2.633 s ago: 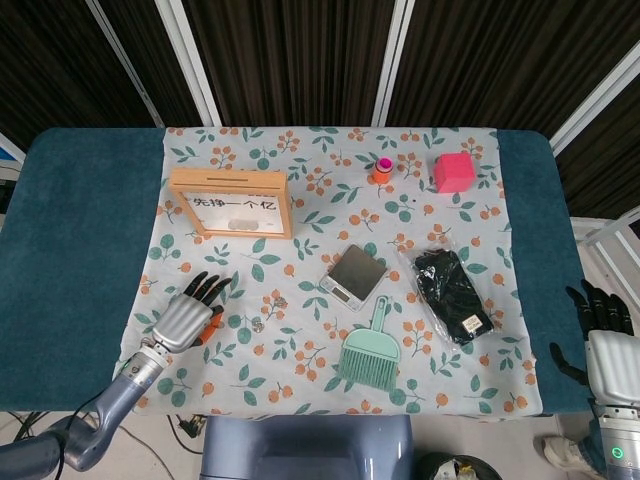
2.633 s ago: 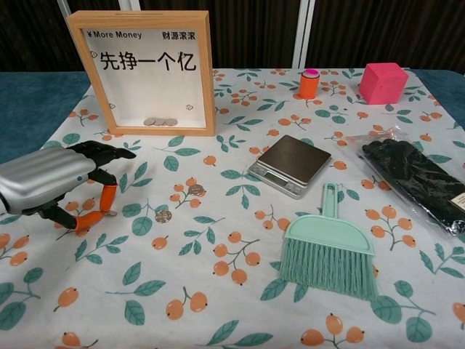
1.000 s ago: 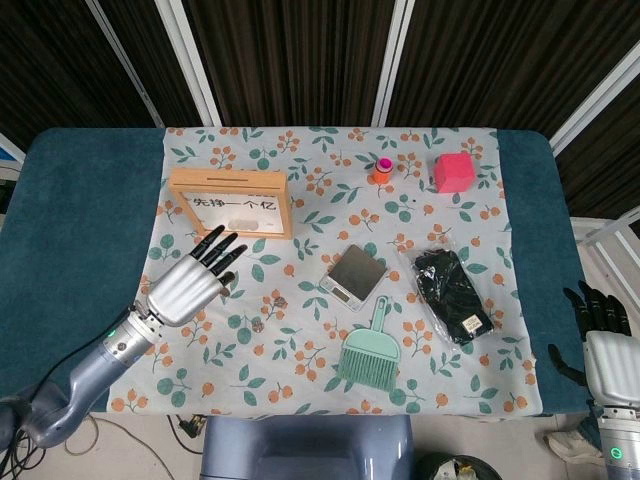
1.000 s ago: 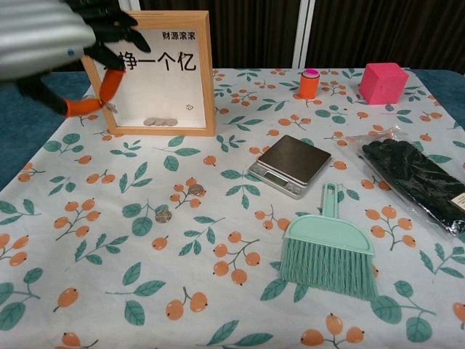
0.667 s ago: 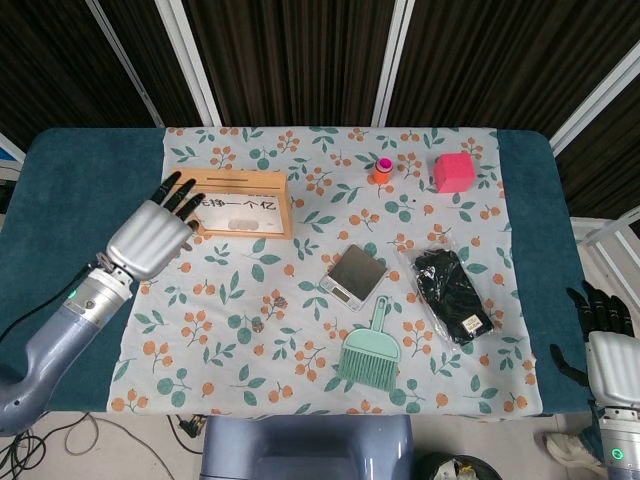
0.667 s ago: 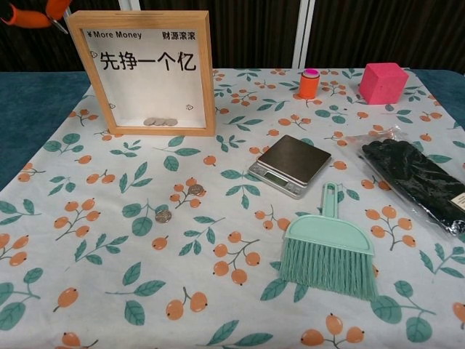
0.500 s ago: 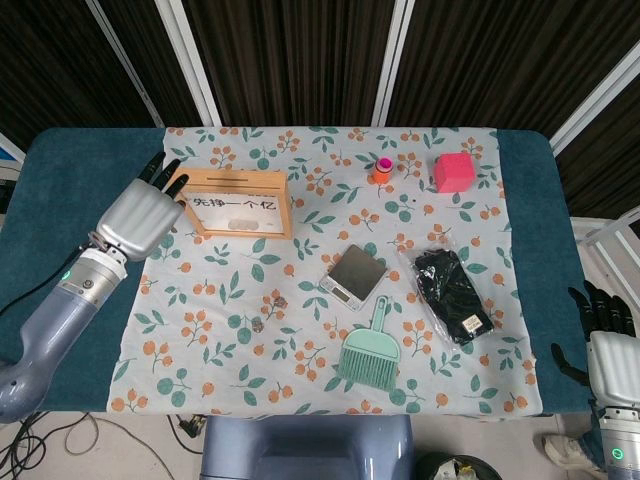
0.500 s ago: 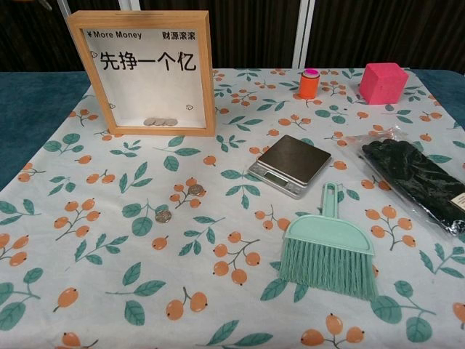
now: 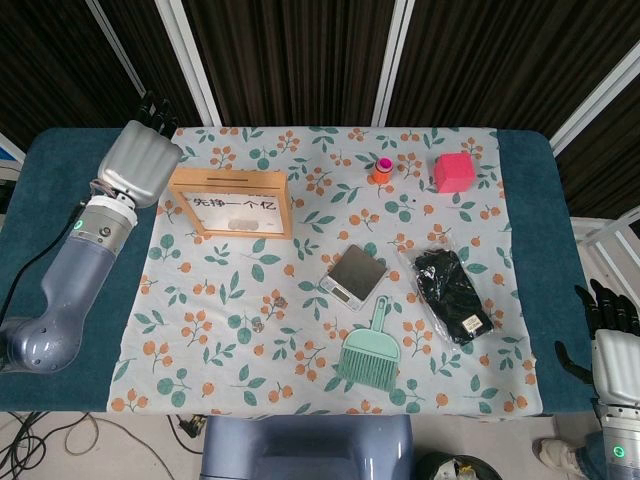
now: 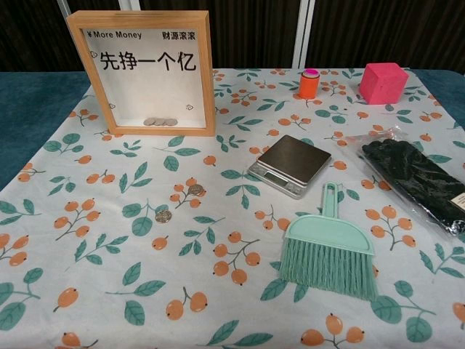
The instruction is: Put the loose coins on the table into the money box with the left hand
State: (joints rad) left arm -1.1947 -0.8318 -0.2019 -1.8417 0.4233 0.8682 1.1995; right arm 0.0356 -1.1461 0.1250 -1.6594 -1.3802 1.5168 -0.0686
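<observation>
Head view, left hand: while the silver back of the left hand (image 9: 140, 163) faced the camera, it hung above the far-left corner of the wooden-framed money box (image 9: 230, 203), at the edge of the floral tablecloth (image 9: 300, 340); its dark fingers (image 9: 150, 104) pointed away and whether they gripped anything could not be told
Head view, right hand: the right hand (image 9: 612, 345) sat at the lower right, off the table's edge, with its black fingers (image 9: 603, 305) spread and nothing in them
Head view, coins: two loose silver coins (image 9: 281, 300) lay on the cloth in front of the box, one near the other, well apart from the left hand
Head view, other things: a small grey digital scale (image 9: 353, 274) lay mid-table, a mint-green plastic hand brush (image 9: 371, 351) just in front of it, a black item in a clear plastic bag (image 9: 452, 293) to the right, a small orange bottle with a pink cap (image 9: 382, 169) and a pink cube (image 9: 453, 171) at the far side
Chest view, hands: neither hand showed
Chest view, money box: the box (image 10: 142, 73) stood upright with a few coins along the bottom behind its clear front
Chest view, coins: one loose coin (image 10: 195, 190) lay beyond and to the right of the other (image 10: 163, 216), both left of the scale (image 10: 290, 164)
</observation>
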